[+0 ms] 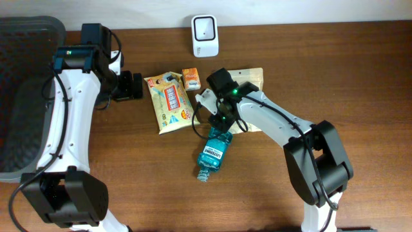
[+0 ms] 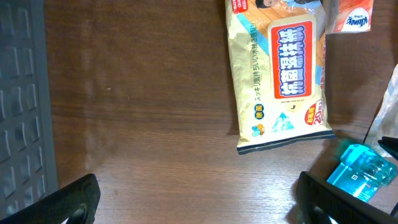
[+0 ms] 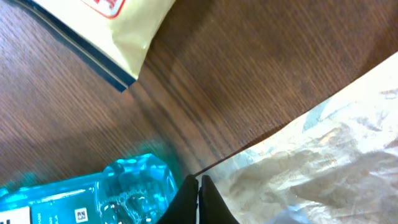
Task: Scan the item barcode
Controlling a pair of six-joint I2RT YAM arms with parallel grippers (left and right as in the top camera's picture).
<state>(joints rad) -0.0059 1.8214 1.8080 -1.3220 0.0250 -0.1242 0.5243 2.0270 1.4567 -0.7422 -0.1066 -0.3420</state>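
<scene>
Wooden table (image 1: 129, 187), scanner (image 1: 205, 35) at far edge. Item, judged: bottle (image 1: 212, 153), lying flat mid-table, base just beside right gripper (image 3: 198, 190), long axis running from it toward the near edge, cap end farthest from scanner. Right gripper: clenched tip to tip at edge of bag (image 3: 323, 143); whether it pinches the film cannot be told. Left gripper (image 1: 133, 85): spread wide, empty, left of pack (image 1: 168, 102). Right arm nearer.

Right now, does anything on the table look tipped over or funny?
Yes. The blue bottle lies on its side on the table, not standing up. The right arm's jaws are shut beside its bottom end, seemingly on nothing. Nothing looks spilled.
</scene>
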